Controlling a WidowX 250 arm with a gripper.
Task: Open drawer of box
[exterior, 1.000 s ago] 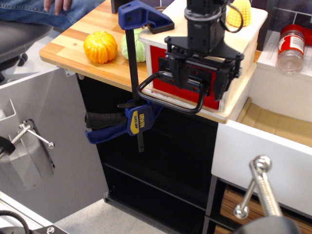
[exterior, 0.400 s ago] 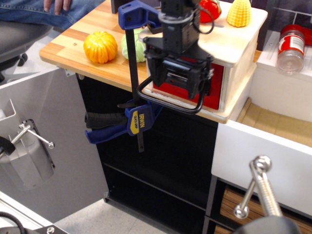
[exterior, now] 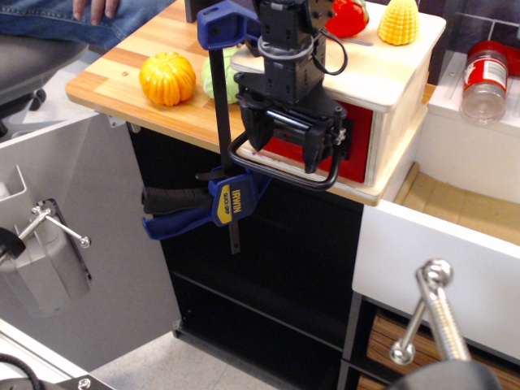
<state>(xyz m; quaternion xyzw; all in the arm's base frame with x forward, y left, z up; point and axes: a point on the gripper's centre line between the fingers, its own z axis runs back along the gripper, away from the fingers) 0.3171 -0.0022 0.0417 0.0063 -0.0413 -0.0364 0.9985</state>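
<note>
the box (exterior: 390,69) sits at the right end of the wooden counter (exterior: 122,77), pinned there by a blue bar clamp (exterior: 230,122). its red drawer (exterior: 357,154) faces the front edge, and the front looks flush or nearly flush with the box, so the drawer reads as closed or barely started. a black loop handle (exterior: 280,171) hangs out from the front, past the counter edge.

the gripper (exterior: 288,138) is low in front of the drawer face, directly over the handle's upper part, covering most of the red panel. its fingers point down toward the loop, but the black parts overlap; cannot tell whether the jaws are apart or closed, or whether they touch the bar.

step in hand, as judged: positioning on the handle, before the pull. next move calls for a firm hold or hook on the loop's bar, then a straight pull outward along the drawer's travel. risk: a skewed pull could bind the drawer.

1 orange pumpkin (exterior: 167,78) lies to the left on the counter; 1 yellow corn (exterior: 399,22) stands on the box top.
</note>
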